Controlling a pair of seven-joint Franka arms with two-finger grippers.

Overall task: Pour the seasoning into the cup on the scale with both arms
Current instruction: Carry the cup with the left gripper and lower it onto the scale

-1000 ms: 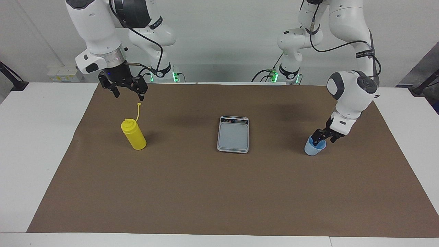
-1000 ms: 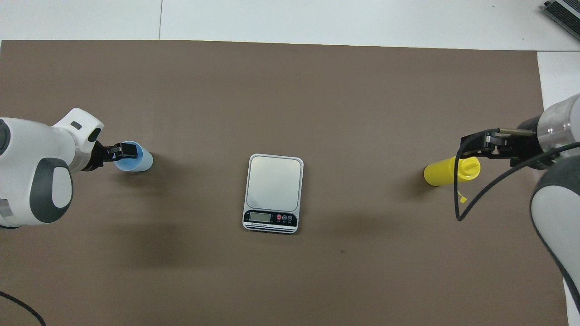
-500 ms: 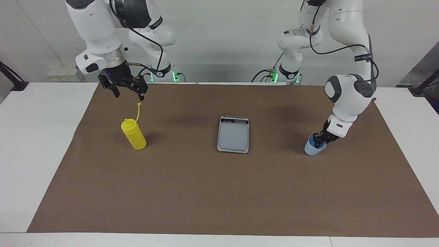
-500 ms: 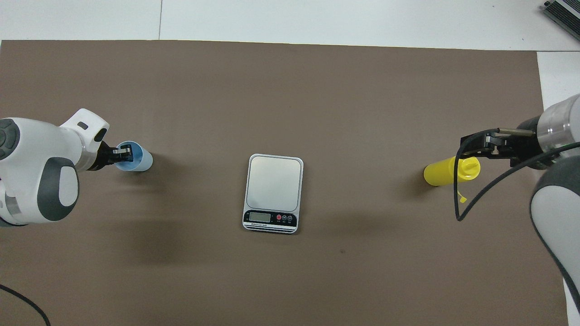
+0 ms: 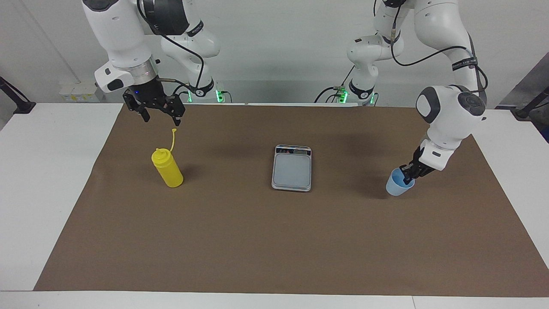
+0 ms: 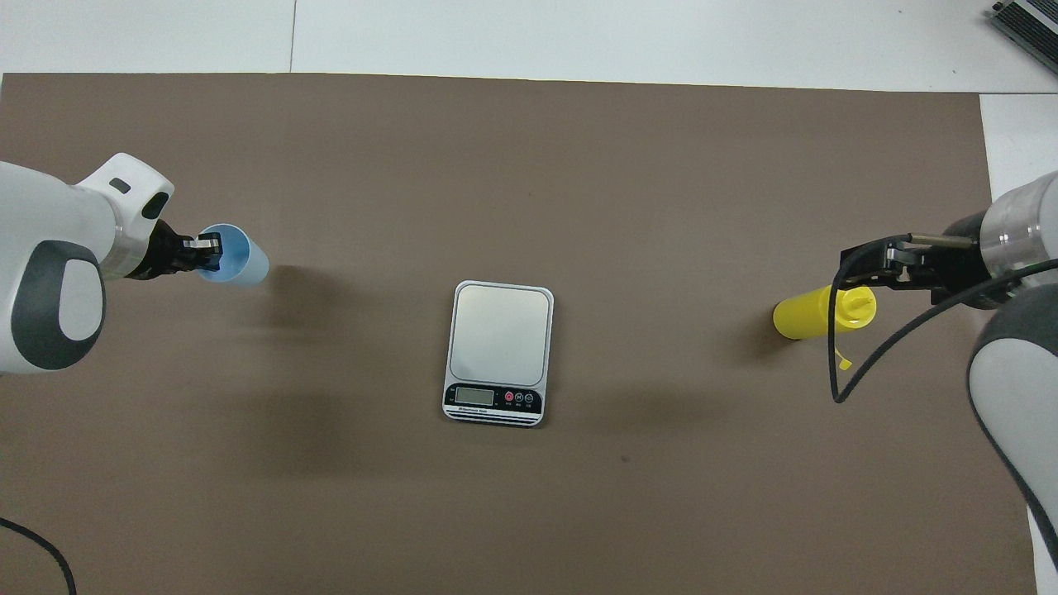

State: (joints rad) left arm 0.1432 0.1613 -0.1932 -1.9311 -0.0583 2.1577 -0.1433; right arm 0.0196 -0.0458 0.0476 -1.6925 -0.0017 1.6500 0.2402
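The left gripper (image 6: pixel 208 250) pinches the rim of the light blue cup (image 6: pixel 235 266), tilted and raised just off the mat toward the left arm's end from the scale (image 6: pixel 499 350); carrying it level over the platform looks wise. The right gripper (image 5: pixel 159 115), fingers spread, waits above the yellow seasoning bottle (image 5: pixel 167 168), which stands toward the right arm's end from the scale.

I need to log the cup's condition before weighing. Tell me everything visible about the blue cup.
The cup is small, light blue, translucent plastic, tapered toward its base, its mouth open. The left pincer is shut on its rim, one finger inside. It hangs tilted, apparently just off the brown mat with its shadow beneath, toward the left arm's end of the table, apart from the scale. Contents cannot be told.
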